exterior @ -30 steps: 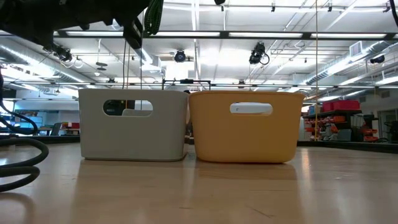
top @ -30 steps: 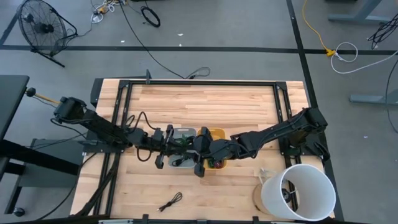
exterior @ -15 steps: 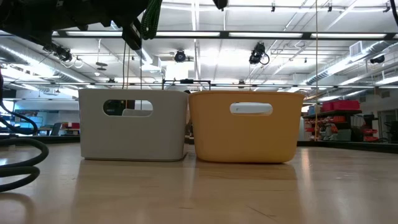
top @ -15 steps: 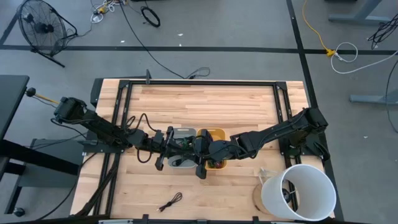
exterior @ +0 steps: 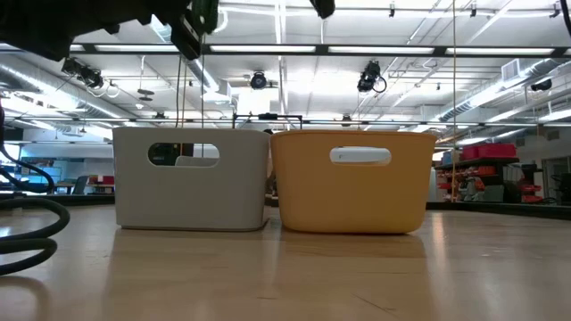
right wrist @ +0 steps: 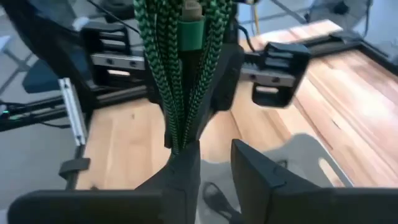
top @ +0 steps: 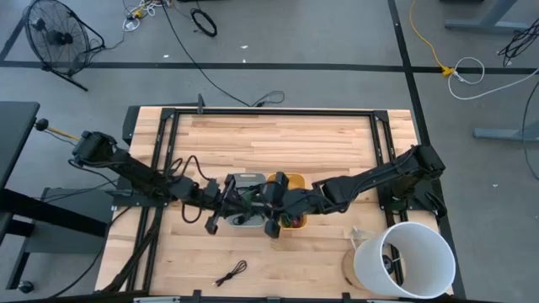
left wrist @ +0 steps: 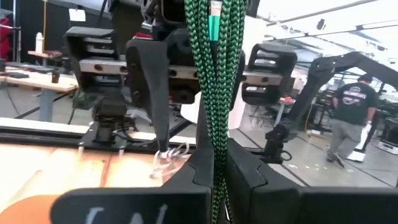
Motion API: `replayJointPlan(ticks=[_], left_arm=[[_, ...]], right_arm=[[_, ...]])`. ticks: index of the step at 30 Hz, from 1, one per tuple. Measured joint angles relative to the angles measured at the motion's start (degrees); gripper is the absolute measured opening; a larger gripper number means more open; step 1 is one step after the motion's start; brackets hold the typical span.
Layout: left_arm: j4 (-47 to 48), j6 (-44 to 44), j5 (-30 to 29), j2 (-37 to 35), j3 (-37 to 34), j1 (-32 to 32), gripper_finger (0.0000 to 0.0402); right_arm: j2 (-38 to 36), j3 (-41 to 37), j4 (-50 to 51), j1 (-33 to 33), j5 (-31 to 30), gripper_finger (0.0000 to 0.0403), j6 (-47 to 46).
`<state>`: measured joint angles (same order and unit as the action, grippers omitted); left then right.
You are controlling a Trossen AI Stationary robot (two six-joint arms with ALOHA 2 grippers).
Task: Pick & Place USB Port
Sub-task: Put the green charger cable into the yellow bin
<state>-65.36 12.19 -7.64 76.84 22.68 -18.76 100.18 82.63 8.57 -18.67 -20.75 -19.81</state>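
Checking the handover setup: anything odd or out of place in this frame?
No: the white bucket stands upright at the table's corner near the right arm. The green braided cable hangs bundled between left gripper and right gripper.

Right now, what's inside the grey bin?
High view: the grey bin holds a dark cable tangle beside the yellow bin. Both arms cover most of its interior; the low view shows only its wall.

An industrial lab: exposed ceiling ducts (exterior: 482,89), floor fan (top: 59,38), loose cables (top: 202,21).
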Motion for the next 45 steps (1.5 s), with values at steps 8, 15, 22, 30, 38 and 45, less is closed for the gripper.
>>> replayJointPlan(ticks=[8,15,22,30,38,45], left_arm=[[0.78,0.02,0.01,0.06,0.04,0.11,0.0018],[1.59,0.02,-0.02,0.2,-0.09,0.13,0.0016],[1.56,0.19,-1.51,0.2,-0.09,0.39,0.0016],[1.85,0.26,-0.92,0.2,-0.09,0.74,0.0016],[1.18,0.22,-0.48,0.04,-0.09,0.65,0.0016],[1.64,0.24,-1.1,0.09,-0.09,0.74,0.0016]], right_arm=[[-0.61,0.0,0.2,0.15,0.49,0.0096,0.7],[-1.07,0.07,2.58,-0.01,5.36,0.0096,-2.21],[-1.31,0.13,3.61,-0.75,8.92,0.0096,-2.19],[-1.31,0.13,2.89,-0.34,2.9,0.0096,-1.75],[-1.29,0.13,-2.4,0.33,2.95,0.0096,0.73],[-1.29,0.13,-4.18,0.95,-1.36,0.0096,4.54]])
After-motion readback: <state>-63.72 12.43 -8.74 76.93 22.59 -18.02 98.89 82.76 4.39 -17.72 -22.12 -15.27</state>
